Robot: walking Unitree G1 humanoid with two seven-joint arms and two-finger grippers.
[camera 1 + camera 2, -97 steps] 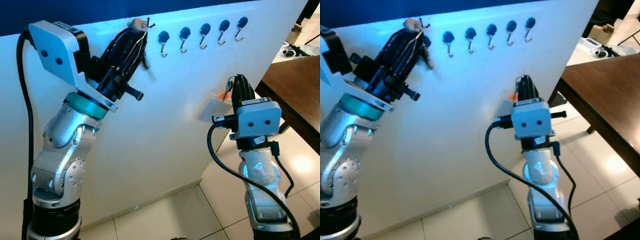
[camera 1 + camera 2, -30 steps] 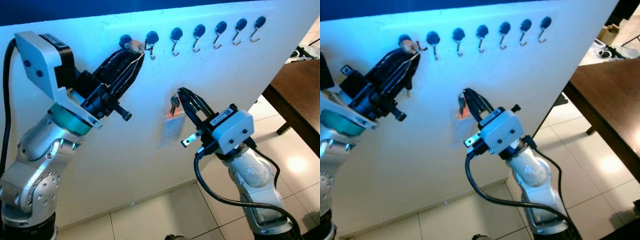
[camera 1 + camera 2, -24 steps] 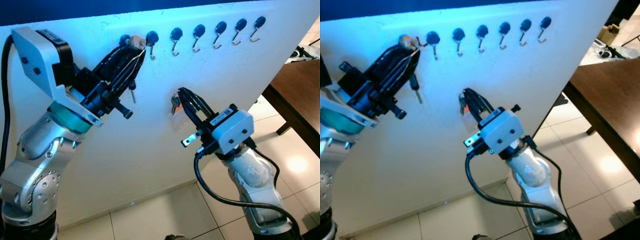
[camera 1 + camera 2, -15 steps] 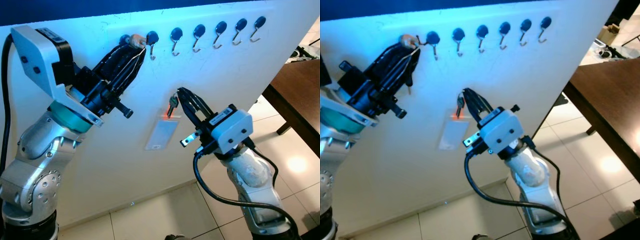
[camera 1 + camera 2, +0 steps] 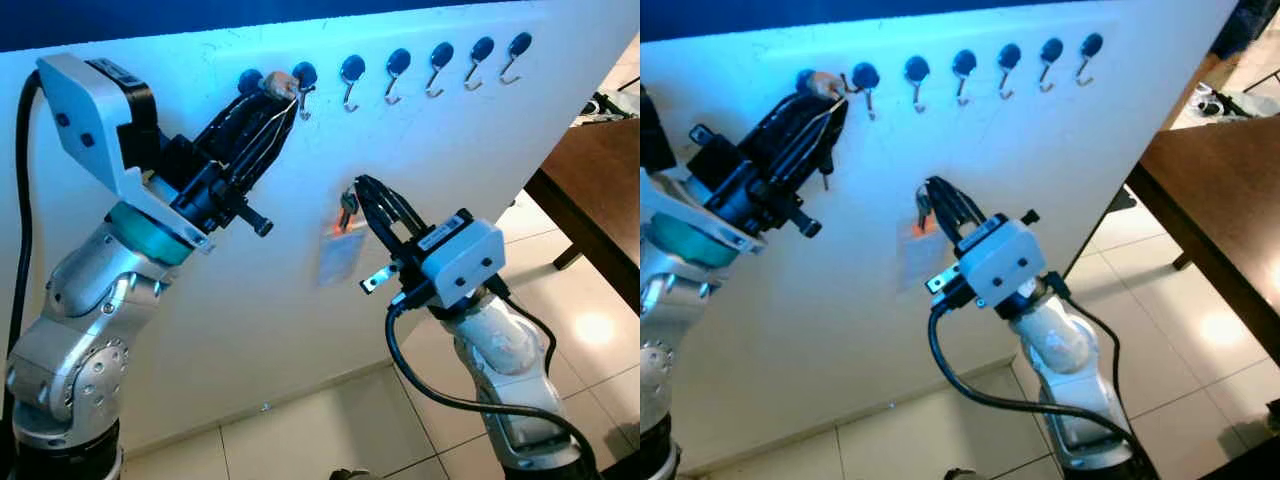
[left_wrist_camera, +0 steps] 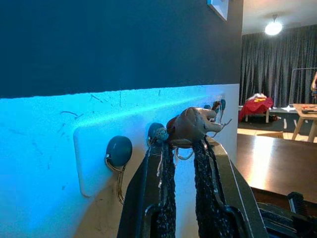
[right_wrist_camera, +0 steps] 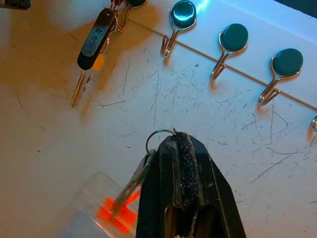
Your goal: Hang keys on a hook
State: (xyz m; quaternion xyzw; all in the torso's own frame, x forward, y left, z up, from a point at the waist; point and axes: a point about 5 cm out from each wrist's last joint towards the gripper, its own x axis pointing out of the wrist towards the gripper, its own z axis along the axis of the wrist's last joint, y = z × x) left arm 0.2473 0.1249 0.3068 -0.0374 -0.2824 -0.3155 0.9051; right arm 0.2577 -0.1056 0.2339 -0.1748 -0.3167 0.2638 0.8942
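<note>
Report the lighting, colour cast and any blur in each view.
Left and right eye views: cold blue glow across the white board near the hooks; the card under the right gripper is smeared. Left wrist view: board cyan, ceiling lamp glaring, left gripper close and soft. Right wrist view: warm yellowish cast, orange tag blurred.

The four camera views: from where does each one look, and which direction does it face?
Left and right eye views: from the head, looking forward and down at the white wall, both arms showing.
Left wrist view: along the left gripper toward the hook rail.
Right wrist view: along the right gripper holding the key ring.
Shared: the hooks.
</note>
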